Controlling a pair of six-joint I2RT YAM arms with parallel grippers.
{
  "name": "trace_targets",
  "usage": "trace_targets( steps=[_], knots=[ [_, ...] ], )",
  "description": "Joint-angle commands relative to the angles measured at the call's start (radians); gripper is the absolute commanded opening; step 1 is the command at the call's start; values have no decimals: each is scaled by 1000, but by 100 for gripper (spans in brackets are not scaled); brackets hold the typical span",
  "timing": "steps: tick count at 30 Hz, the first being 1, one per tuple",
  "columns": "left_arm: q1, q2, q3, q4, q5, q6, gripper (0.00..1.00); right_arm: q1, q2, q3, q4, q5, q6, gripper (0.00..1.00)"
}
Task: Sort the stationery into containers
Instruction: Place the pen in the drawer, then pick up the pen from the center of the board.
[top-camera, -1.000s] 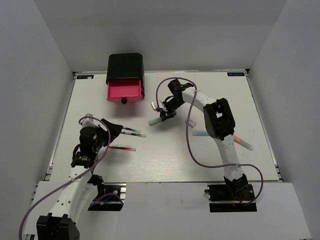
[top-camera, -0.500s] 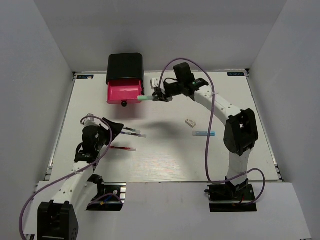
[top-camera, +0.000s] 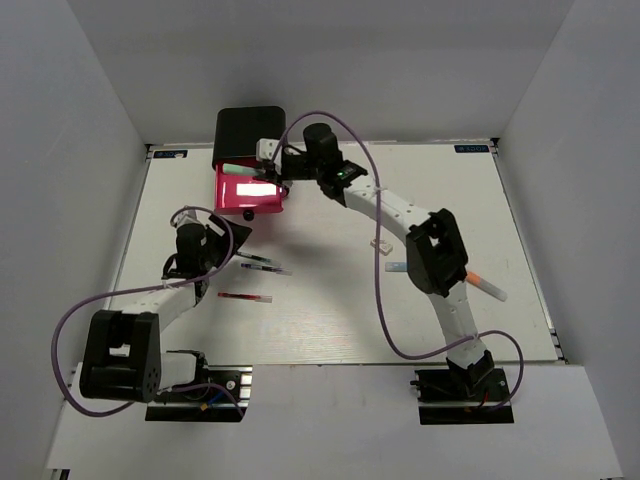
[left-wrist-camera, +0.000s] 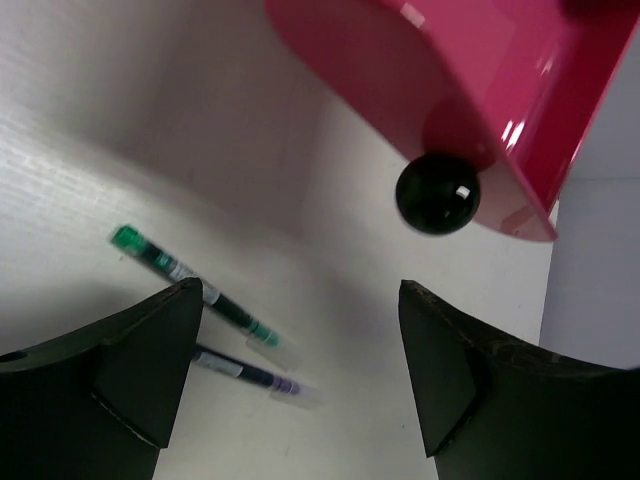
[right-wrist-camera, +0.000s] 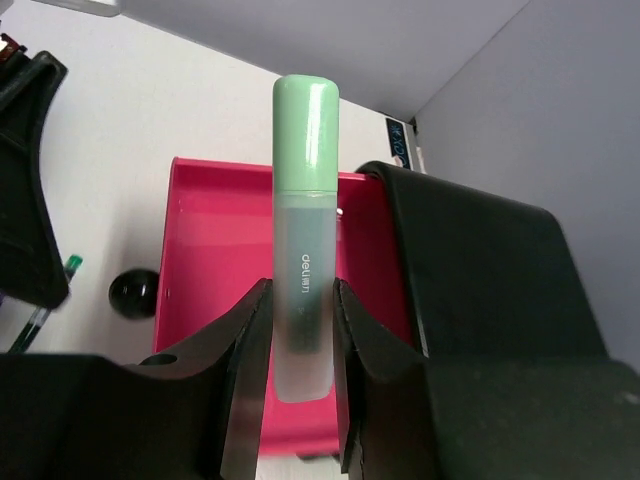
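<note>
OK, the right gripper (right-wrist-camera: 301, 310) is clamped on the mint-green bar (right-wrist-camera: 305, 200). Its fingers pinch the frosted lower half, and the green cap points away from the wrist. In my top view the bar hangs over the open pink-red drawer (top-camera: 228, 197), toward its back edge by the black cabinet (top-camera: 250, 128). I can't tell whether it touches the drawer floor. The drawer is pulled out toward the arms, with the black knob (top-camera: 247, 213) at its front. From above I only see this one drawer.

The left gripper (left-wrist-camera: 300, 380) is spread wide with nothing between its fingers, and it faces the knob from just in front of the drawer. Two dark pens (left-wrist-camera: 190, 280) lie side by side on the table (top-camera: 330, 320) next to it, one with a green end. As far as I can see, neither touches the fingers. The red pen (top-camera: 245, 297) lies nearer the bases, well apart from the drawer.

The white eraser block (top-camera: 380, 243) sits mid-table beside the right arm. The light-blue bar (top-camera: 397, 267) is just nearer than it, partly hidden by the arm link. An orange-tipped marker (top-camera: 486, 286) lies farther right.
</note>
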Motion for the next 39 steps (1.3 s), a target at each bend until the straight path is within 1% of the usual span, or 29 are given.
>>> trace_targets(
  steps=[1,4,6,7,8,9,10,12,13,16,19,20,22,24,25,26,28,29,30,31,32,33,34,35,36,37,38,39],
  knots=[
    [4,55,82,63,-20,8,89,23,37,89,122,30,74,0],
    [4,104,106,63,-11,18,89,42,69,95,149,43,75,0],
    [4,104,116,63,-11,18,89,48,88,95,162,66,83,0],
    [4,104,116,63,-2,18,89,52,89,93,166,70,86,3],
    [4,104,116,63,-2,27,89,52,92,84,165,81,87,9],
    [4,104,116,54,-2,27,89,52,92,81,163,89,83,17],
    [4,104,116,41,-2,27,89,52,88,75,159,90,78,29],
    [4,76,116,31,-2,39,89,51,77,57,150,93,68,38],
    [4,76,106,31,-2,39,89,46,66,51,148,92,61,41],
    [4,53,96,31,-2,48,89,45,39,24,134,95,46,47],
    [4,27,85,11,-2,48,89,43,10,-3,123,102,37,52],
    [4,9,85,11,-2,48,89,38,3,-27,123,102,32,52],
    [4,-17,76,-14,9,74,89,40,-33,-57,119,115,37,52],
    [-7,-72,76,-55,9,109,89,35,-76,-72,107,121,52,44],
    [-7,-95,76,-74,32,134,89,28,-136,-83,99,127,60,37],
    [-7,-120,76,-89,46,171,89,16,-159,-121,65,129,83,20],
    [-7,-189,65,-114,87,203,88,-23,-202,-149,-11,110,84,5],
    [-7,-210,65,-126,98,231,88,-31,-272,-199,-81,96,65,0],
    [-7,-230,56,-135,112,243,86,-59,-291,-213,-176,90,49,0],
    [-7,-247,47,-152,134,254,80,-70,-341,-274,-218,93,29,0],
    [-7,-278,34,-152,148,266,75,-80,-386,-301,-260,102,17,0],
    [-7,-292,25,-152,165,266,69,-87,-435,-330,-375,110,-30,0],
    [-7,-304,25,-152,199,266,63,-121,-458,-418,-418,133,-44,0],
    [-16,-315,-1,-152,217,266,49,-126,-501,-448,-459,145,-55,2],
    [-16,-329,-10,-137,239,266,43,-148,-545,-478,-566,199,-73,12],
    [-16,-329,-19,-126,272,266,38,-167,-569,-582,-588,220,-74,32],
    [-16,-329,-35,-108,282,266,33,-188,-588,-616,-608,237,-75,37],
    [-16,-329,-35,-95,293,252,33,-202,-665,-650,-637,253,-69,41]
  ],
)
